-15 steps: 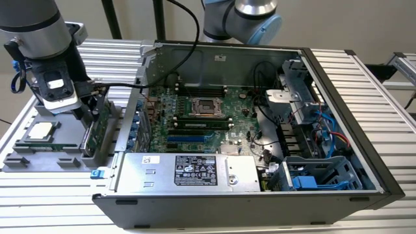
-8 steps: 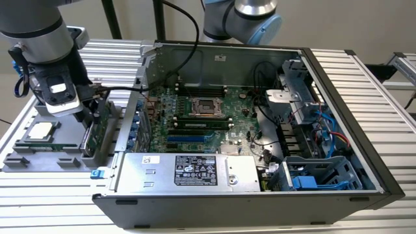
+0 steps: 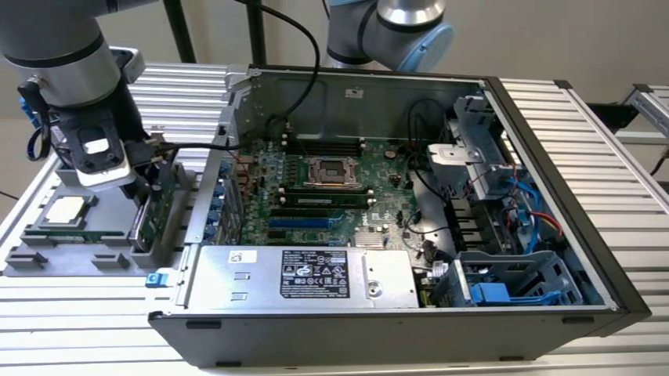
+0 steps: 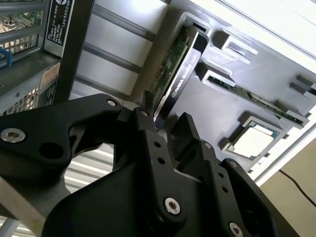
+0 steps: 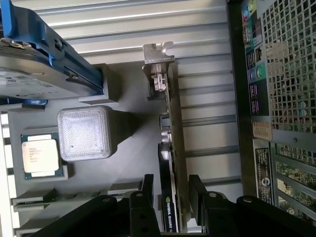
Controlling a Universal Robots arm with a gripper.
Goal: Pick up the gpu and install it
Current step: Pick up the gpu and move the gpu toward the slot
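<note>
The gpu [image 5: 170, 148] stood on edge in a slot of the grey parts tray [image 5: 133, 148] on the tabletop [image 3: 585, 102], just beside the open computer case [image 3: 544, 141] — its silver bracket [image 5: 158, 59] at the end away from the claw [image 5: 172, 181]. The claw sat low over the card, jaws parted and straddling it by the black cooler, one finger on each face, nothing clamped. Light and stiff, I'd judge, but fragile — best pinched across the flat faces at the cooler block, clear of the bare board components.
</note>
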